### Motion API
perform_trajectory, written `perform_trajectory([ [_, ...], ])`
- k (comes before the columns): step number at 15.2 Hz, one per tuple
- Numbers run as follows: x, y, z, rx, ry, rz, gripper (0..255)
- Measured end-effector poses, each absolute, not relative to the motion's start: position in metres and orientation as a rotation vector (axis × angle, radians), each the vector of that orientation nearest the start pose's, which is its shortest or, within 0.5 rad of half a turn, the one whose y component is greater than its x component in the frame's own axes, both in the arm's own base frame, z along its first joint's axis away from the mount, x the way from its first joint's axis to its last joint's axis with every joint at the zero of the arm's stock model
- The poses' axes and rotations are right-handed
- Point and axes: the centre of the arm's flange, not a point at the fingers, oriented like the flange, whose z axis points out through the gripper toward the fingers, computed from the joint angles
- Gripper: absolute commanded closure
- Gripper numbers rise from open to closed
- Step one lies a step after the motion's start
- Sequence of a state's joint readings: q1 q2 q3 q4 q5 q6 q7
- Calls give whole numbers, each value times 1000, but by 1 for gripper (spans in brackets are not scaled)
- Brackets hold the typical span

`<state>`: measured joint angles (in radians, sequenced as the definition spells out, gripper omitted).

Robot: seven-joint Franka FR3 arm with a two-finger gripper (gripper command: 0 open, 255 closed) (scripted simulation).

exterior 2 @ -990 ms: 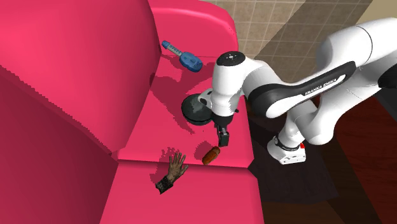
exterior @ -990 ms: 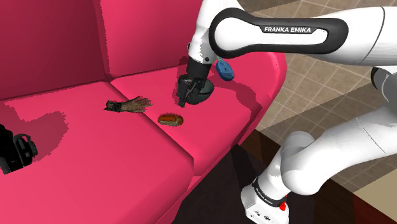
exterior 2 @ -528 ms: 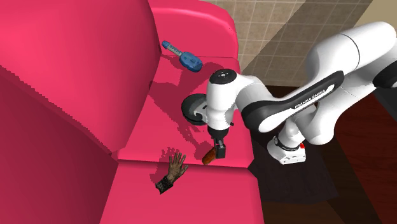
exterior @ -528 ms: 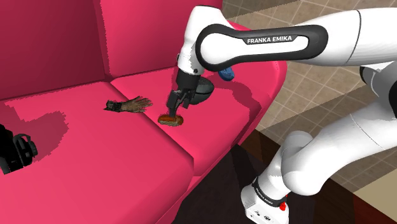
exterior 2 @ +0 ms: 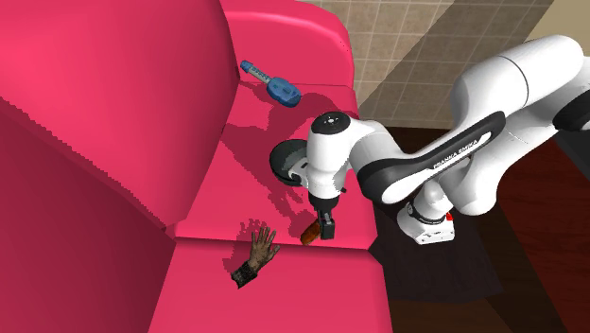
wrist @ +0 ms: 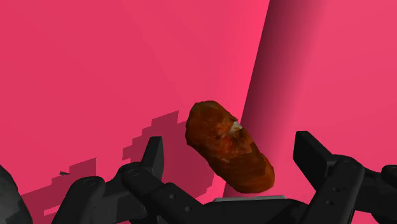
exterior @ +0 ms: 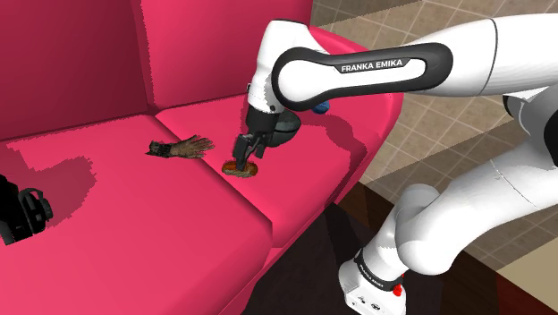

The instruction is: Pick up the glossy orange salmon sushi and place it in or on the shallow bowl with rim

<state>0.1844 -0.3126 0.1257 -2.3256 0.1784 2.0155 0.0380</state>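
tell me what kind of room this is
Probably a living room: a bright pink cushioned sofa, with beige tiled floor and dark brown floor beside it.

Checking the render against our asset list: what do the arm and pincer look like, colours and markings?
White rounded arm links with dark joints. A black band carries white FRANKA EMIKA lettering. The pincer is all black, with two blocky fingers. A red dot marks the base.
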Motion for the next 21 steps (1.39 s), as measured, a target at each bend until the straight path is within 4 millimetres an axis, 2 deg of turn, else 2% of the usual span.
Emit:
perform_trajectory([
  [1,427,150,462,-3007,-285,29,0],
  [2,427,150,462,-3007,-285,29,255],
  [11,426,151,468,-3004,-284,5,255],
  [12,426,151,469,-3004,-283,3,0],
  [13,426,151,469,-3004,-283,3,0],
  [16,448,151,465,-2996,-110,78,0],
  [21,450,155,442,-2994,-73,94,0],
])
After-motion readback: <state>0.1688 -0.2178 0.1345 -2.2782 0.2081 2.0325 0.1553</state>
